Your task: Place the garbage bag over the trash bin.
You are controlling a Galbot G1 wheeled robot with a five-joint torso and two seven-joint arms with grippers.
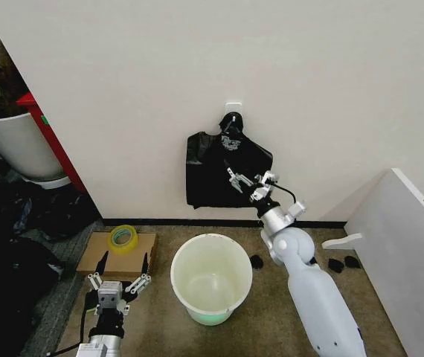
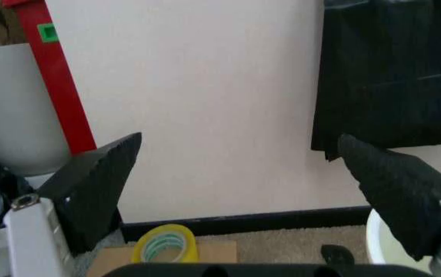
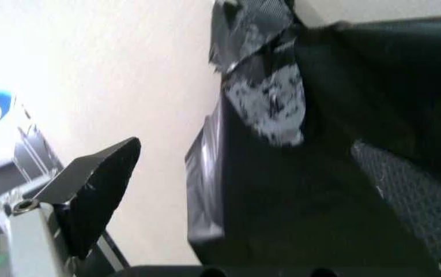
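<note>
- The wall (image 1: 309, 89) is pale and plain, with a dark skirting strip along its foot.
- The floor (image 1: 271, 312) is brown carpet; a white panel (image 1: 402, 253) leans at the robot's right.
- A big white pot (image 1: 11, 141) with a red-edged board (image 1: 48, 137) beside it stands far to the left, well apart from the work.
- The bag (image 1: 212, 175), black and glossy, hangs flat against the wall from a hook (image 1: 232, 119), above and just behind the bin.
- The bin (image 1: 211, 277) is a round white bucket, open and upright on the carpet, its base tinted green; nothing covers it.
- The right arm (image 1: 309, 290) reaches up from the lower right, past the bin, to the wall.
- The right gripper (image 1: 248, 182) is at the bag's lower right part, fingers spread apart; in the right wrist view the black plastic (image 3: 320, 190) lies between the two fingers (image 3: 101, 179), though whether either pad touches it cannot be told.
- A flat piece of cardboard (image 1: 115, 254) lies on the floor left of the bin.
- The left gripper (image 1: 119, 284) hangs low near the cardboard, left of the bin, fingers wide and holding nothing.
- A roll of yellow tape (image 1: 123, 238) sits on the cardboard.
</note>
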